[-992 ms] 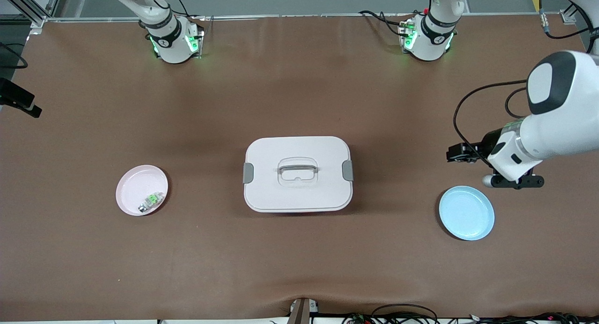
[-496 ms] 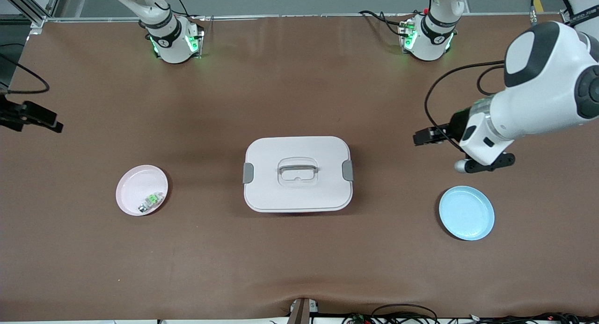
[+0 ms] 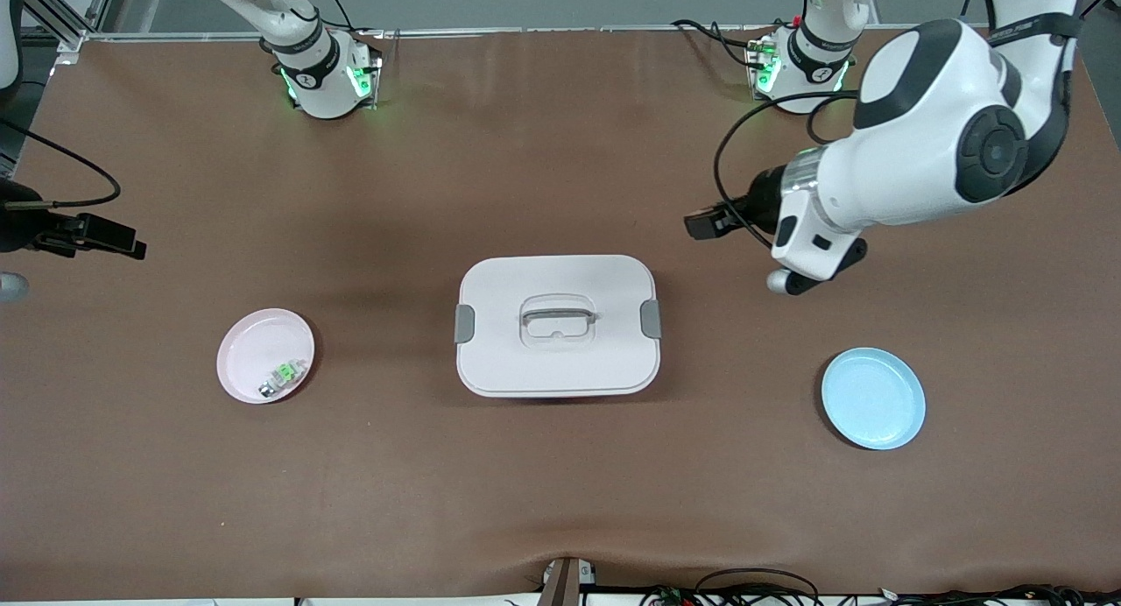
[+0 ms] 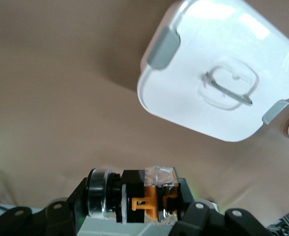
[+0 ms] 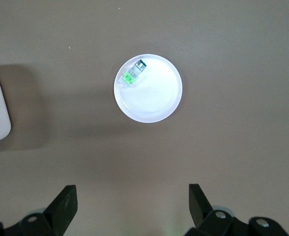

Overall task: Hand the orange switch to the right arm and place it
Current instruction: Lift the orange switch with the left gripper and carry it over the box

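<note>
- Plainly, the orange switch (image 4: 147,201) sits clamped between the fingers of the left gripper (image 4: 134,209): a small black block with an orange centre, a clear cap at one end and a silver-rimmed black ring at the other.
- The left gripper (image 3: 709,223) is up in the air, over bare table near the corner of the white lidded box (image 3: 557,325) that faces the left arm's base; the switch itself is too small to pick out in the front view.
- In the left wrist view the box (image 4: 218,73) lies below, its lid on, with grey latches at both short ends and a handle sunk in the middle of the lid.
- The right gripper (image 5: 132,204) hangs with its fingers spread wide and nothing between them, over the table at the right arm's end, near the pink plate (image 5: 148,88).
- In the front view only a black part of that gripper (image 3: 96,236) shows at the frame's edge.
- The pink plate (image 3: 250,343) holds a small green-and-clear component (image 3: 282,377) with a silver end, lying near its rim.
- A blue plate (image 3: 873,398) lies toward the left arm's end of the table, nearer to the front camera than the left gripper's spot.
</note>
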